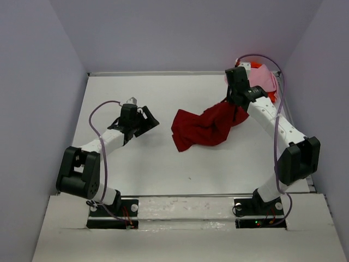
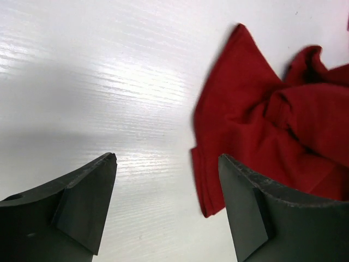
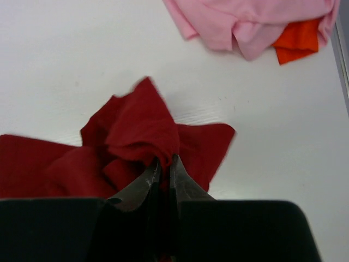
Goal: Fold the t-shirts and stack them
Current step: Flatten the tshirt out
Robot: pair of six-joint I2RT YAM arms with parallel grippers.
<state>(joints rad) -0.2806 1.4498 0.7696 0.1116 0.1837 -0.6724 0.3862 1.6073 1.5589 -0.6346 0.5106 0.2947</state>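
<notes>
- Right tool (image 3: 163,166): the jaws are closed to a narrow pinch on a bunched ridge of the dark red t-shirt (image 3: 136,125). The cloth gathers into a peak directly ahead of the fingertips. The rest of it trails off to the tool's left.
- Left tool (image 2: 167,157): the jaws stand wide apart with nothing between them, and the tool holds nothing. It is poised over the bare surface (image 2: 82,82). The nearest hem of the dark red t-shirt lies ahead of it and to its right, apart from both fingers.
- Dark red t-shirt: it is crumpled, with its right part lifted off the surface by the right tool and the rest trailing toward the left tool. No flat panel or clean fold line is visible.
- Light pink t-shirt (image 3: 240,22): it lies ahead of the right tool and to its right, well apart from the pinch point. It is rumpled.
- Bright orange t-shirt (image 3: 297,41): it lies mostly under the light pink t-shirt, with only a corner showing.
- Progress, as judged: the task is at an early stage. No garment is folded, and the pink and orange items form a loose pile, not a stack.
- Remaining, as judged: spread the dark red t-shirt flat and fold it, then repeat for the other two and stack all three.
</notes>
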